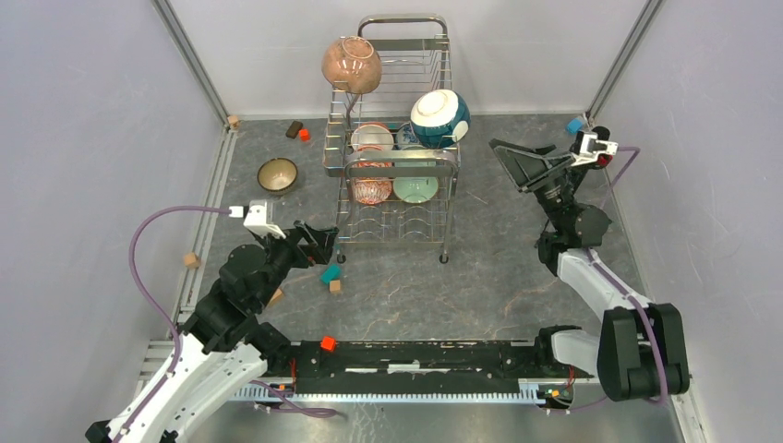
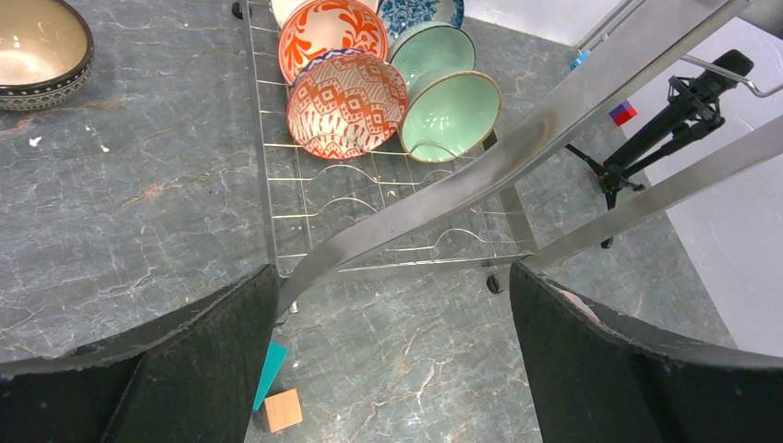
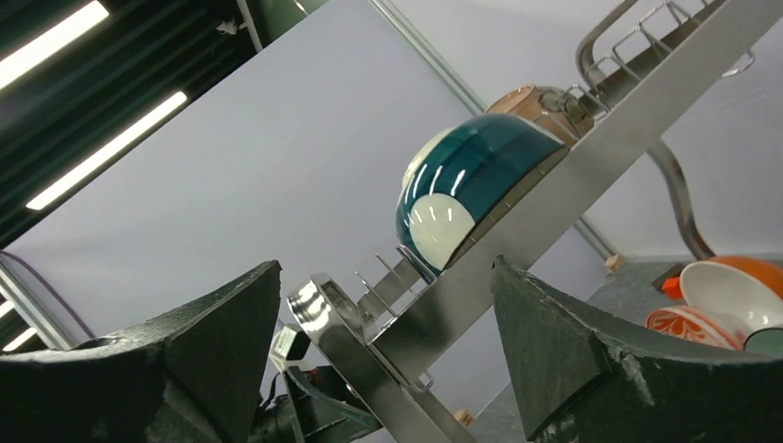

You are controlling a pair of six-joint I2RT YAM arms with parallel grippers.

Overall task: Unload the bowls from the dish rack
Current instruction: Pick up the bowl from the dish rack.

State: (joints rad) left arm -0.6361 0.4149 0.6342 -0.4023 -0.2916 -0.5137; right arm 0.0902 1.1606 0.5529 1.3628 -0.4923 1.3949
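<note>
Overhead, we count one two-tier chrome wire dish rack [image 1: 402, 160] at the grey marbled table's [image 1: 462, 286] twelve o'clock. Two bowls sit on its upper tier: a pink-brown speckled ceramic bowl [image 1: 352, 65] at eleven o'clock and a teal-and-white round bowl [image 1: 439, 118] at two. On the lower tier we make out at least five more: an orange floral bowl [image 2: 332, 28], a red geometric bowl [image 2: 346, 103], a pale green bowl [image 2: 451, 115], a second green bowl [image 2: 434, 55] and a blue-patterned bowl [image 2: 420, 11]. One dark-rimmed cream bowl [image 1: 277, 174] stands on the table at the rack's nine o'clock. The left gripper [image 1: 325, 242] hangs at the rack's seven o'clock and the right gripper [image 1: 506, 164] at three, both with fingers spread and empty.
</note>
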